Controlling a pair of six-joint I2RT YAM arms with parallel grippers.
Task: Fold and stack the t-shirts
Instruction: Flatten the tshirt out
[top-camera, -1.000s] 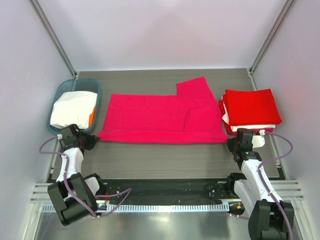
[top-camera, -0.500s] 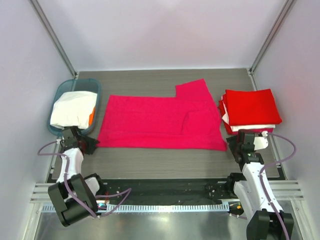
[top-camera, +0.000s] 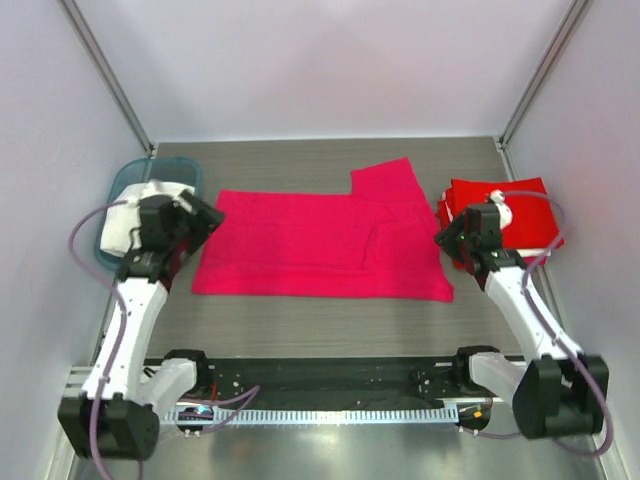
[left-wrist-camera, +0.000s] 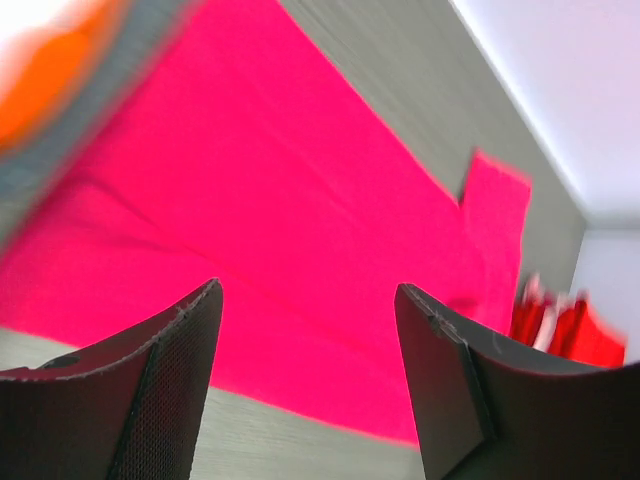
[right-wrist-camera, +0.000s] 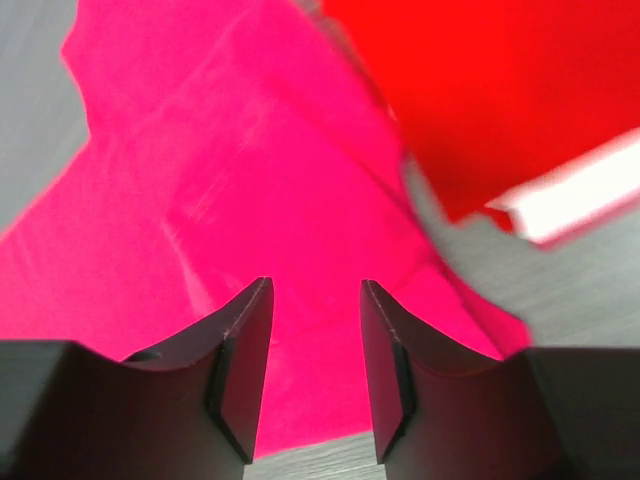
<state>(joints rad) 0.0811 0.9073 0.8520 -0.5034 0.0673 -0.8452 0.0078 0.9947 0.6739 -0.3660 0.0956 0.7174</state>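
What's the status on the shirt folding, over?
Left gripper open, empty, at left edge of pink t-shirt. Right gripper open, empty, at its right edge. Shirt flat, one sleeve out. Red stack close beside right gripper.

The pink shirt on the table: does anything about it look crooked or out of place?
Slightly. The pink t-shirt lies flat as a long band, but one sleeve sticks out past its far edge near the right end, breaking the neat rectangle. A crease also shows on its right part. Nothing looks torn or spilled.
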